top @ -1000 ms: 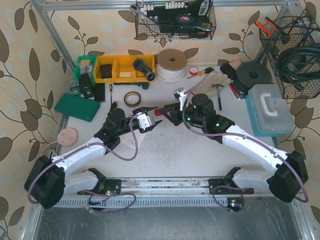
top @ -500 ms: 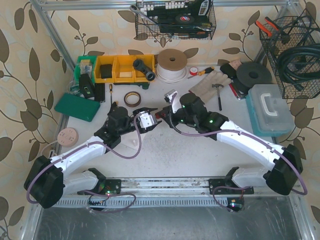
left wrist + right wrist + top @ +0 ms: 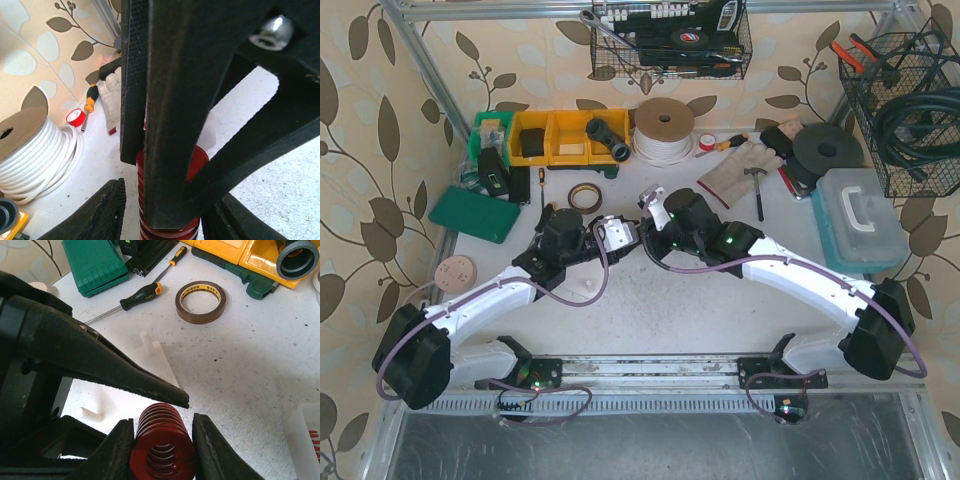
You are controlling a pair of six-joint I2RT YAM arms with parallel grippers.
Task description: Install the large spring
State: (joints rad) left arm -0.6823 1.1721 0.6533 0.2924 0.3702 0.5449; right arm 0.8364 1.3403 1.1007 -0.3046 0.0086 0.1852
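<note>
The large red spring [image 3: 162, 447] sits between my right gripper's [image 3: 162, 421] fingers, which are shut on its end. In the left wrist view the same spring [image 3: 167, 205] stands between my left gripper's [image 3: 169, 192] fingers, and a strip of table shows between the left finger [image 3: 107, 215] and the coils, so that gripper is open. The right gripper's black fingers cross in front there. In the top view both grippers meet mid-table, left [image 3: 623, 233] and right [image 3: 644, 236], and the spring is hidden between them. A white part with pegs [image 3: 152, 357] lies below on the table.
A brown tape roll [image 3: 200, 301], a screwdriver [image 3: 135, 296] and a green case [image 3: 95, 262] lie beyond the grippers. Yellow bins [image 3: 565, 138], a white cable spool [image 3: 663, 130], gloves [image 3: 735, 170] and a clear box [image 3: 860, 215] line the back and right. A clear tray [image 3: 305, 440] holds red springs.
My right gripper has moved left to meet the left gripper and still holds the spring's end. The left arm has shifted slightly forward.
</note>
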